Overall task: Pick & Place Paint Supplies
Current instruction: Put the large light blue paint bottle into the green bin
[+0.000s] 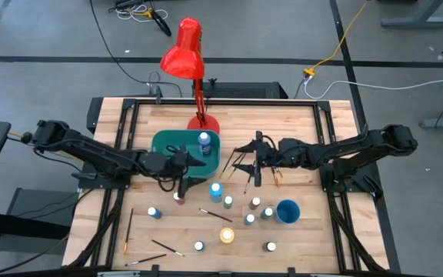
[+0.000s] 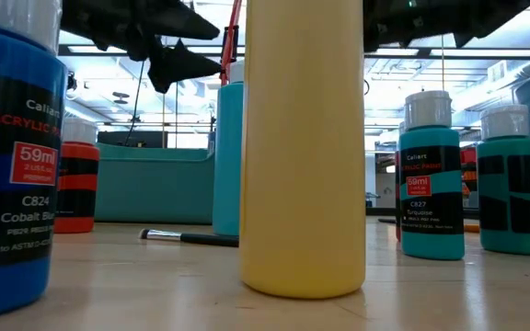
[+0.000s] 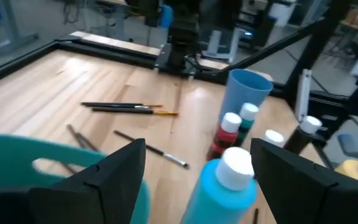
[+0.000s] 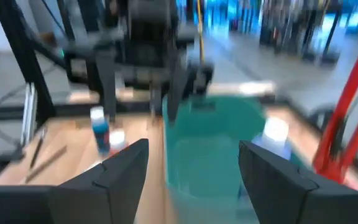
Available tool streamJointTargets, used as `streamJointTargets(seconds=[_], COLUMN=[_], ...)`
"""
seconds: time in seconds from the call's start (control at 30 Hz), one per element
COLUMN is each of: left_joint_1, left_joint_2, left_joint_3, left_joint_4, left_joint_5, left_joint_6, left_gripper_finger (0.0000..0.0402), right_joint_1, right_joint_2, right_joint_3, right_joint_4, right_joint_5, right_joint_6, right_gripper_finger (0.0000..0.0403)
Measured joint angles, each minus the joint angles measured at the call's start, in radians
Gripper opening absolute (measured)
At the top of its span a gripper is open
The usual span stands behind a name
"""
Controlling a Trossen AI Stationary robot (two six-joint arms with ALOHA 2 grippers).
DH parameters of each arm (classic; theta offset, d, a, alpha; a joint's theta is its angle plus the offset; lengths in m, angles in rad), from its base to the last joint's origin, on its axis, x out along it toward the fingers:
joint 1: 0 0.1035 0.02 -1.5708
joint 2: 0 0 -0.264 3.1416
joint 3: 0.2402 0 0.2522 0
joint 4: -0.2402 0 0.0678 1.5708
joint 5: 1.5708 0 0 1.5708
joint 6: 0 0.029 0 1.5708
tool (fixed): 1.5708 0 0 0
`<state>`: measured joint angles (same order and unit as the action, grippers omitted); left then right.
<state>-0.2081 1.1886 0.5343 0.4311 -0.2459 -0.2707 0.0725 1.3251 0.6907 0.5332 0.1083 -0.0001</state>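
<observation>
Left edge of the table (image 1: 298,115): three paintbrushes (image 1: 129,225) lie loose on the wood near the front, none collected.

Left gripper (image 1: 181,163) hovers at the front rim of the teal bin (image 1: 164,142), fingers spread wide, nothing between them. The left wrist view looks down on a light blue bottle (image 3: 224,186) standing just outside the bin wall — my guess is the next pick.

In the bin: one blue bottle (image 1: 204,141), upright near the right wall. That is the only supply I can confirm as placed.

Middle of the table: about ten bottles stand scattered in front of the bin, a yellow bottle (image 1: 226,235) among them, with another brush lying between.

Right of the bin: a cluster of brushes (image 1: 241,163) on the wood, beside the right gripper (image 1: 254,154). It is partly open and empty, facing the bin.

Far right: round blue cup (image 1: 288,211), with two bottles just beside it.

Judgement: early stage. One bottle in; nearly all bottles and every brush left to move.
</observation>
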Motion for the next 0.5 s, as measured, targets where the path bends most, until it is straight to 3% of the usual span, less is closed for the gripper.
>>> streamJointTargets(seconds=[0.1, 0.2, 0.5], left_joint_1=[-0.003, -0.014, -0.014], left_joint_2=[0.023, 0.048, 0.214], left_joint_3=[0.0, 0.001, 0.002], left_joint_4=[0.033, 0.076, 0.281], left_joint_5=[0.075, 0.077, 0.065], left_joint_6=[0.068, 0.105, 0.154], left_gripper_finger=[0.0293, 0.0293, 0.0293], right_joint_1=[0.008, 0.015, 0.014], right_joint_2=[0.0, -0.012, -0.036], right_joint_3=[0.0, 0.0, 0.0], right_joint_4=[0.032, -0.02, -0.048], right_joint_5=[-0.08, -0.132, -0.089], right_joint_6=[-0.039, -0.013, -0.012], right_gripper_finger=[0.0256, 0.0256, 0.0256])
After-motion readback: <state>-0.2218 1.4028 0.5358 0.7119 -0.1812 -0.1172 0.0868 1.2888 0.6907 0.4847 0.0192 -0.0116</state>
